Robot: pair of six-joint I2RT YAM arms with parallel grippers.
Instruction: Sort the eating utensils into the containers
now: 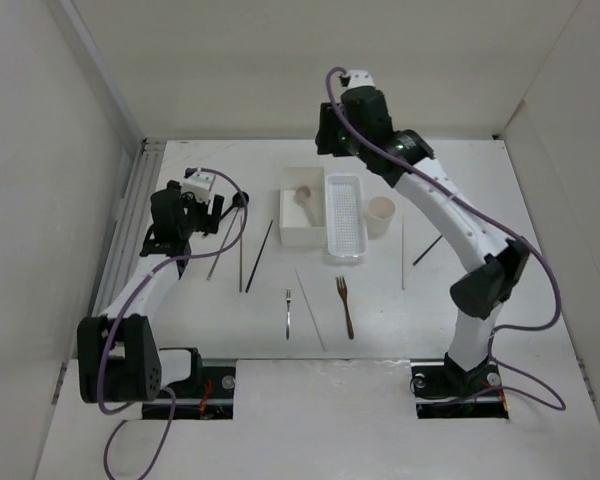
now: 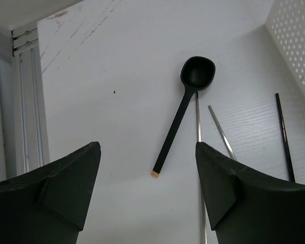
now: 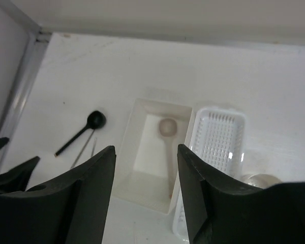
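1. The black spoon (image 2: 179, 119) lies loose on the table (image 1: 400, 330), at 9 o'clock of the white box (image 1: 302, 238). The left gripper (image 2: 147, 152) hangs over its handle end, jaws spread and empty.
2. Done so far: one pale spoon (image 3: 166, 133) rests inside the box.
3. The perforated basket (image 1: 345, 215) and cup (image 1: 380, 226) look empty.
4. Left to sort: the silver fork (image 1: 289, 312) and brown fork (image 1: 345, 305) at 6 o'clock, and the scattered chopsticks (image 1: 259, 255).
5. The right gripper (image 3: 146, 150) hovers above the box, partly open and holding nothing.
6. Two thin chopsticks (image 2: 221, 133) just beside the spoon's handle may crowd a grasp.

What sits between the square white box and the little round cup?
A long white basket with holes stands between the box and the cup, clearest in the overhead view.
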